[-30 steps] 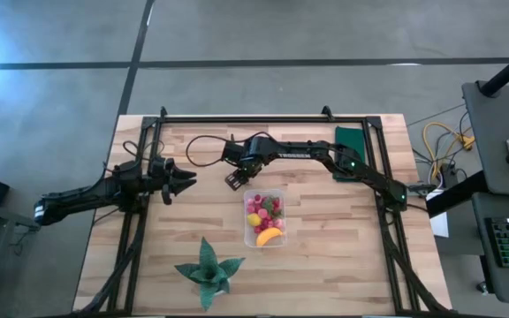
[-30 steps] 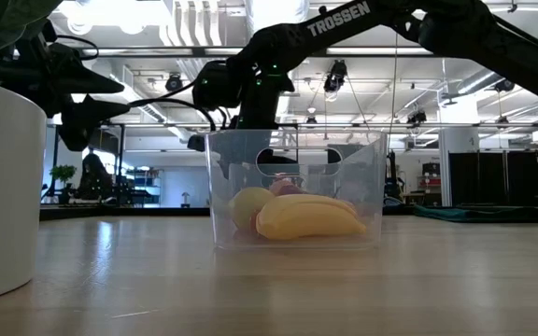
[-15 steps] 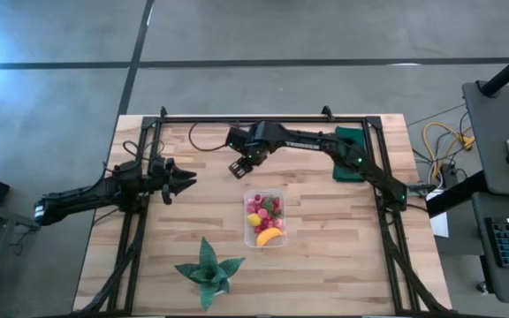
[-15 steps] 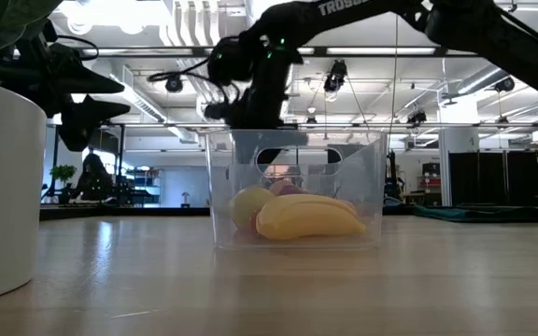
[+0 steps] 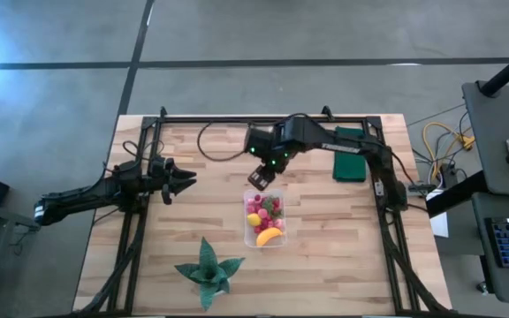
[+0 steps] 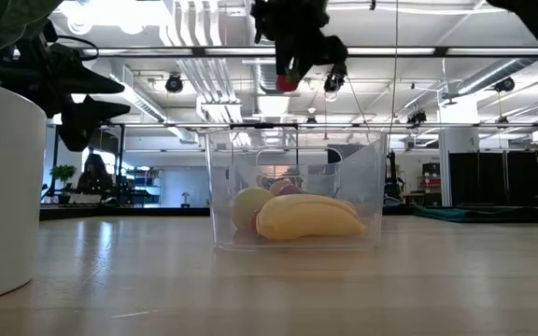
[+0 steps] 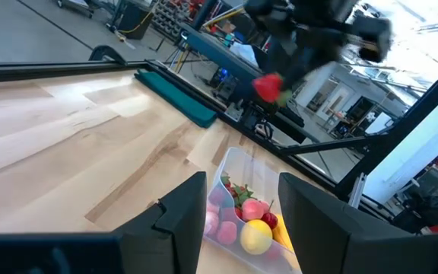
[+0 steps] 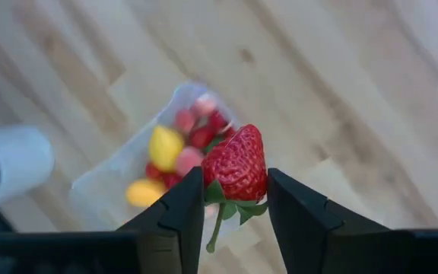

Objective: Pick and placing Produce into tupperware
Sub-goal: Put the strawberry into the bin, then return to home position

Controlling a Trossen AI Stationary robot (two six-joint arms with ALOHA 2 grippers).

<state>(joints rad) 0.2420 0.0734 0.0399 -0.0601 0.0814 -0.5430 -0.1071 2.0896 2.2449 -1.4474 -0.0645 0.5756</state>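
High view: right gripper (image 5: 260,177) hovering above the tupperware's (image 5: 266,218) far rim; left gripper (image 5: 184,179) waiting apart, fingers narrowly parted. Right wrist view: strawberry (image 8: 236,163) sitting pinched between both fingers (image 8: 177,209), at the container's far edge.

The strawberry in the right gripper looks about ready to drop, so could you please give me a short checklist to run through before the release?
1. Grip: right gripper shut on the strawberry, held between both fingers. Ok.
2. Height: in the low view the strawberry hangs well above the tupperware rim. Ok.
3. Alignment: in the high view the right gripper sits at the container's far edge, not clearly over its opening. Cannot tell.
4. Room inside: banana, lemon and strawberries lie in it; space for one more seems likely. Ok.
5. Left gripper waits off to the left side, away from the container. Ok.
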